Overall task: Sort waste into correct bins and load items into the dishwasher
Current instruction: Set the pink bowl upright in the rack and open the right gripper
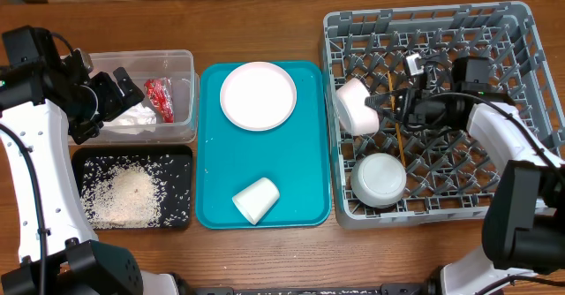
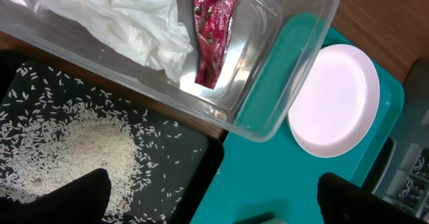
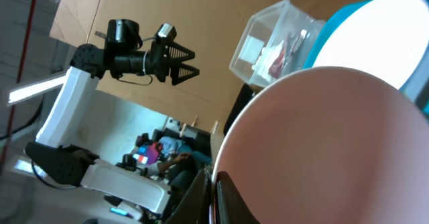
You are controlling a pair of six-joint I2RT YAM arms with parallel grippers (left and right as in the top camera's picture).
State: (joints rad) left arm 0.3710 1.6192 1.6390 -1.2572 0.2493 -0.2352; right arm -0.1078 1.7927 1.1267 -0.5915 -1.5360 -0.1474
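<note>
My left gripper (image 1: 131,87) hangs open over the clear tub (image 1: 190,56), nothing between its fingers (image 2: 80,197). In the tub lie the red wrapper (image 2: 213,33) and the white tissue (image 2: 127,19). Loose rice (image 2: 80,150) is spread in the black tray (image 1: 181,189). The pink plate (image 1: 258,95) and the cream cup (image 1: 256,200), which lies on its side, sit on the teal tray (image 1: 212,180). My right gripper (image 1: 381,102) is shut on the rim of the pinkish-white bowl (image 3: 328,150), tilted at the left side of the grey dish rack (image 1: 521,30). The grey-white bowl (image 1: 379,178) and chopsticks (image 1: 399,136) are in the rack.
The teal tray stands between the two bins and the rack. The rack's upright pegs surround the held bowl. Bare wooden table shows along the front and back edges.
</note>
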